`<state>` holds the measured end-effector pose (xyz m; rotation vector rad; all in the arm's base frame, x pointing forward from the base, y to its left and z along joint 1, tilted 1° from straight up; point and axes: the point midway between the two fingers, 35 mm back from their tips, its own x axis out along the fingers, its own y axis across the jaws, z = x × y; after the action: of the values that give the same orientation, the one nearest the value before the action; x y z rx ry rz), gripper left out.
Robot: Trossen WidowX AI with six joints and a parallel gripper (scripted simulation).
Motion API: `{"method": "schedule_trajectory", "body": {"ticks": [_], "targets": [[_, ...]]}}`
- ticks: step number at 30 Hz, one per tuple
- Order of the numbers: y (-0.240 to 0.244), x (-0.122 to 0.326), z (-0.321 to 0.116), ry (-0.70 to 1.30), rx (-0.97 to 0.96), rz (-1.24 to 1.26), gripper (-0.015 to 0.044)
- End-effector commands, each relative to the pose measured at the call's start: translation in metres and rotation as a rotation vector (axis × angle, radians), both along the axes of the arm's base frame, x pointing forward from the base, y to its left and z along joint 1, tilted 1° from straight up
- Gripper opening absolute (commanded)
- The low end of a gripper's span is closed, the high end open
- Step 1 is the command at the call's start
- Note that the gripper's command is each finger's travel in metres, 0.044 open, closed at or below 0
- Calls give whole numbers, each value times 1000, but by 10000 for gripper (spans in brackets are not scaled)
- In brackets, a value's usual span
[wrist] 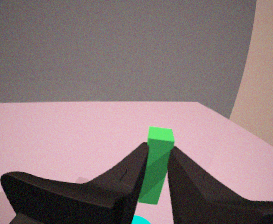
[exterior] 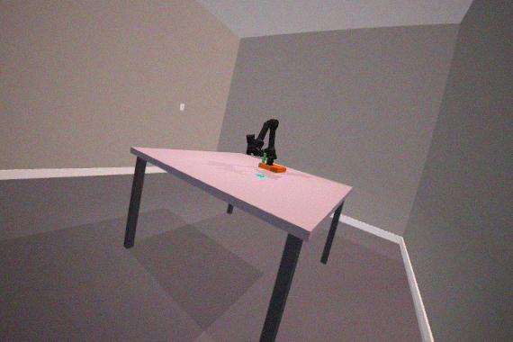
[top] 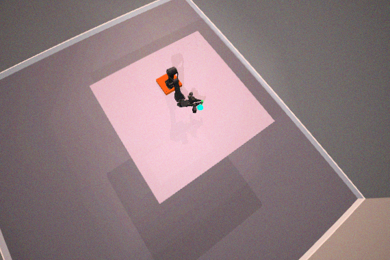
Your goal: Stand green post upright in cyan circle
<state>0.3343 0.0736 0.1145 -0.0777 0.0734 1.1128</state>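
The green post [top: 202, 101] [exterior: 265, 157] [wrist: 156, 167] is held between my fingertips, nearly upright with a slight tilt, its lower end above the table top. My gripper [top: 202, 102] [wrist: 157, 149] is shut on the post. The cyan circle [top: 200, 107] [exterior: 260, 175] [wrist: 141, 220] is flat on the table. In the top view it shows just below the post. In the wrist view only its upper part shows, below the post's lower end and partly behind the left finger. The exact height of the post over the table is hard to tell.
The pink table [top: 154, 152] [exterior: 216, 177] [wrist: 62, 135] carries the arm's orange base plate [top: 162, 83] [exterior: 279, 169], which lies behind the gripper. Faint shadows of the arm fall on the table. The table's far edge shows in the wrist view.
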Motion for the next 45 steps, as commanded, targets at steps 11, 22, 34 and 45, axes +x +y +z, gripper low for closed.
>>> {"method": "schedule_trajectory", "body": {"ticks": [11,22,34,45], "targets": [[-1,0,-43,8,4,3,23],[0,-5,-73,9,4,3,23],[0,-5,-94,11,4,-1,23],[0,-5,-94,11,4,-1,75]]}}
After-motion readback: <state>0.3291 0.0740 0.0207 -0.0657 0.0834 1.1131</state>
